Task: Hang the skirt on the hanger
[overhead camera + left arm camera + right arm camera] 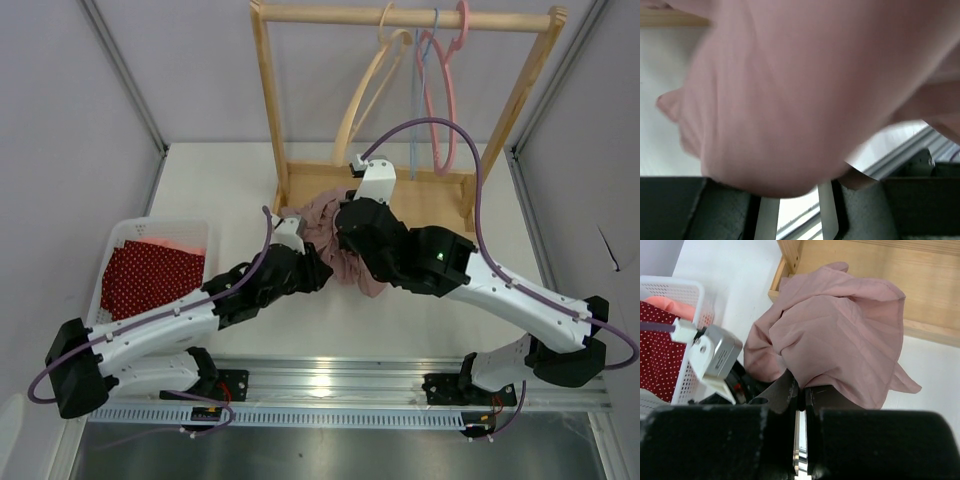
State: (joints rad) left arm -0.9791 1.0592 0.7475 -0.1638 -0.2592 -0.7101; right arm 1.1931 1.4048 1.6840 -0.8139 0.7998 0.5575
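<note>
Our closed right gripper (800, 390) pinches the bunched pink skirt (840, 330) — the wooden hanger (365, 90) hangs beyond it, above; whether the left gripper (320, 268) grips, we cannot tell.

Top external: fixed, high behind the arm bases (210, 385), angled down and forward across the table (220, 180) to the wooden rack (268, 100). Widest view.
Left wrist: almost against the skirt (790, 90); blurred cloth fills most of the frame.
Right wrist: close, looks down past the right gripper (801, 397) at the same skirt, rack base and basket (692, 295). The top view shares all three.
</note>
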